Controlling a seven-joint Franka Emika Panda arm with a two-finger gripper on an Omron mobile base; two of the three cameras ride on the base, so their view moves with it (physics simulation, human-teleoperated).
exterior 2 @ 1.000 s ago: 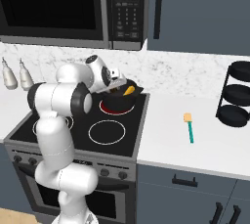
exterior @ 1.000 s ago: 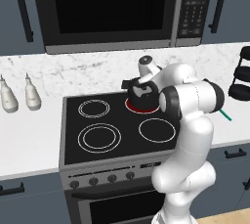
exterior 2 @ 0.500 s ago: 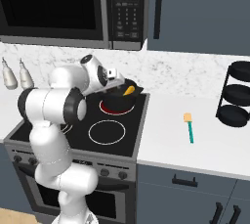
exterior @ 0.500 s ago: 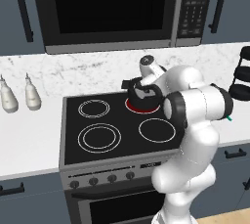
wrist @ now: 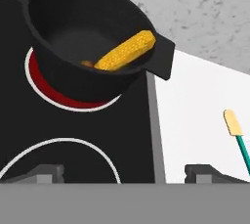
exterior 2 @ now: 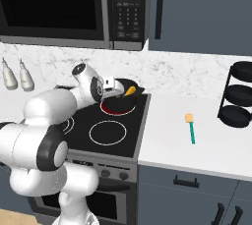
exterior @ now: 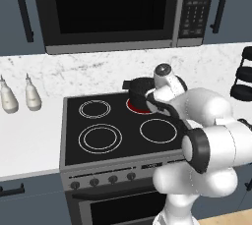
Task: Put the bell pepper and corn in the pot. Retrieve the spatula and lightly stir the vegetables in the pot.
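Hand view: the pot (wrist: 88, 37) is sitting on a burner (wrist: 53, 93) that is glowing red, at about 11 o'clock from the gripper (wrist: 124, 173). The corn (wrist: 126, 50) is lying tilted inside the pot, its upper end leaning against the rim at 2 o'clock. A small brownish bit is showing beside the corn's lower end; what it is cannot be told. The gripper is standing wide, its two dark tips (wrist: 41, 173) well apart and holding nothing. The spatula (wrist: 236, 132) is lying on the white counter (wrist: 195, 115) at 3 o'clock, its pale blade pointing toward the wall.

In the right base view the gripper (exterior 2: 116, 88) is hanging just beside the pot (exterior 2: 123, 98) at its 9 o'clock, over the stove (exterior 2: 106, 130). The spatula (exterior 2: 190, 127) is resting flat on the counter (exterior 2: 197, 145), well apart from the pot at 3 o'clock.

In the left base view the pot (exterior: 139, 90) is showing on the rear right burner, partly behind the arm (exterior: 206, 135).
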